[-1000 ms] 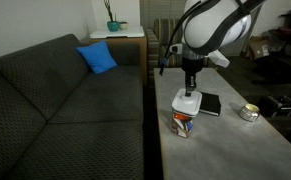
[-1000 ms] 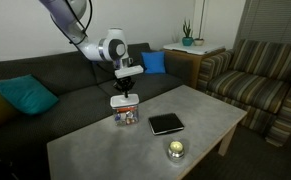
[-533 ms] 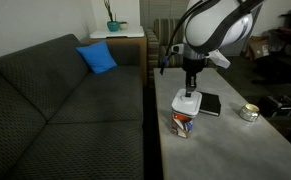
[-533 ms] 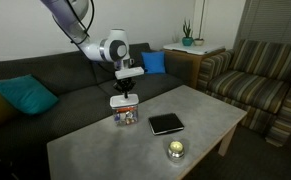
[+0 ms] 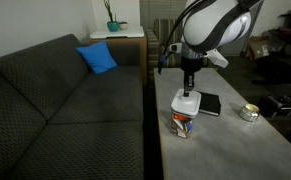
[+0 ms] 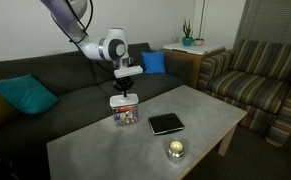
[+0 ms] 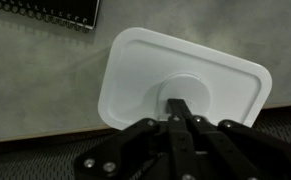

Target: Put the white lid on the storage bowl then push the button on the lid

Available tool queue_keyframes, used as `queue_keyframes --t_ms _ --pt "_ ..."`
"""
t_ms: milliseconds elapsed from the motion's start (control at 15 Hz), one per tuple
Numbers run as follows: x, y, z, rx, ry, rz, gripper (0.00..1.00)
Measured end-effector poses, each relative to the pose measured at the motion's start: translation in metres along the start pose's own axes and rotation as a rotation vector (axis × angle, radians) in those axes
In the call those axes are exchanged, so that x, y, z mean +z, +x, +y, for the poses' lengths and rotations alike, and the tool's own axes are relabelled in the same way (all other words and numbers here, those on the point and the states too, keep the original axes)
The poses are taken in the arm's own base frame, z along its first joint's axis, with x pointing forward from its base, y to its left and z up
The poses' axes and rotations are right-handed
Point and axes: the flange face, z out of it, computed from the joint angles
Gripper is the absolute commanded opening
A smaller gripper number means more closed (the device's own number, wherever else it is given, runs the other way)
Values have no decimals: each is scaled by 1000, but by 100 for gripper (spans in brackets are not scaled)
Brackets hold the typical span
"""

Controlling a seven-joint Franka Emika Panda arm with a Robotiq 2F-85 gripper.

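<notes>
The white lid sits flat on the storage bowl, whose coloured contents show through its clear wall in both exterior views. The lid also shows in both exterior views. My gripper is shut, fingers together, and points straight down over the lid's centre. Its tip sits on the round button, which it partly hides. In the exterior views the gripper stands directly above the lid; I cannot tell how hard it presses.
A black book-like rectangle lies on the grey table beside the bowl; its spiral edge shows in the wrist view. A small round silvery tin stands farther off. A dark couch runs along the table's edge.
</notes>
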Motion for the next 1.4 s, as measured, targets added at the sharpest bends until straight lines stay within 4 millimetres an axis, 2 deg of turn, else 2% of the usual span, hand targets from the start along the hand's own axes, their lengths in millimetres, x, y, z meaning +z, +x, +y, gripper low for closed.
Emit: queue_keyframes --t_ms 333,800,1400 --pt "-9 7 -1 2 -9 5 0" --pt "-6 6 -3 7 3 -2 0" --pt "20 0 -3 27 34 3 0"
